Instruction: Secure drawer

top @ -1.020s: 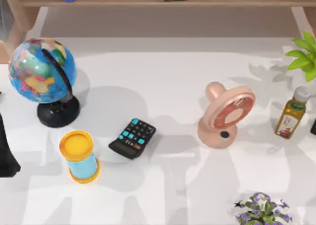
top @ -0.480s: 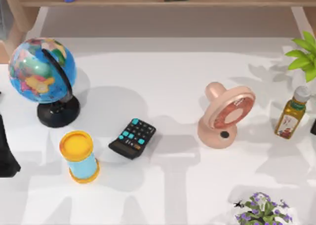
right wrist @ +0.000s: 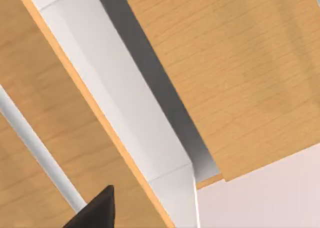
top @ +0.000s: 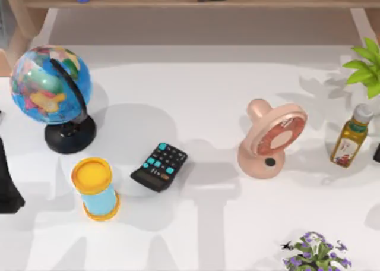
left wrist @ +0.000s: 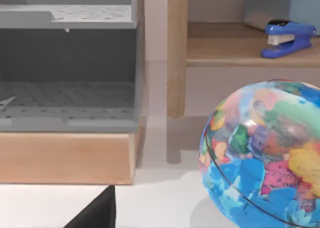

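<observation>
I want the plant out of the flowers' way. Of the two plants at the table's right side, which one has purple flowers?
The one at the near right edge: small purple blooms. The other plant, farther back on the right, shows bright green leaves without flowers.

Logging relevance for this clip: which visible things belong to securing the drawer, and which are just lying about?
Job:
open drawer
drawer handle bar

Lying about:
globe
calculator
pink fan
yellow-capped cylinder
oil bottle
blue stapler
</observation>
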Controlling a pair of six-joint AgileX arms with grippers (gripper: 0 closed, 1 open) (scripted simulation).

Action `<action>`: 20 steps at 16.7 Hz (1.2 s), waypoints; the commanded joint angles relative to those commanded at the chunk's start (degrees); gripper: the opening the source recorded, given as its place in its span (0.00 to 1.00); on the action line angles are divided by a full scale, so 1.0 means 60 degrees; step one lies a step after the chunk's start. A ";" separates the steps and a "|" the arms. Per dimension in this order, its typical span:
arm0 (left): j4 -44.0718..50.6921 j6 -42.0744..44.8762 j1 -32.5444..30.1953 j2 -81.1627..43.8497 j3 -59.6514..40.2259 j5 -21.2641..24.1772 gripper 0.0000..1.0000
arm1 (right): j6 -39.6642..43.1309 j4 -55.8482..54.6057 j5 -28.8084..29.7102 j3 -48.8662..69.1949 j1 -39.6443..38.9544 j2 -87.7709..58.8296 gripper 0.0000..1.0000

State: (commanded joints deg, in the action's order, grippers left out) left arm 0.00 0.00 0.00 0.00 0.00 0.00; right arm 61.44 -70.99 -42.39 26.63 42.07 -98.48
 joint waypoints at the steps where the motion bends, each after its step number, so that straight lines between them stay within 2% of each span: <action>1: 0.0000 0.0000 0.0000 0.0000 0.0000 0.0000 1.00 | 0.0713 -0.0558 0.0000 -0.0093 0.0026 -0.0459 1.00; 5: 0.0000 0.0000 0.0000 0.0000 0.0000 0.0000 1.00 | 0.3133 -0.2454 0.0098 -0.0281 0.0093 -0.2047 1.00; 8: 0.0000 0.0000 0.0000 0.0000 0.0000 0.0000 1.00 | 0.4267 -0.3341 0.0206 -0.0298 0.0118 -0.2812 1.00; 16: 0.0000 0.0000 0.0000 0.0000 0.0000 0.0000 1.00 | 0.4566 -0.3536 0.0267 -0.0246 0.0063 -0.3010 1.00; 20: 0.0000 0.0000 0.0000 0.0000 0.0000 0.0000 1.00 | 0.4587 -0.3153 0.0703 0.0318 -0.0329 -0.3219 1.00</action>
State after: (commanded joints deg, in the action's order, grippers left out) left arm 0.00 0.00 0.00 0.00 0.00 0.00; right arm 88.96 -89.90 -38.18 28.54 40.10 -117.79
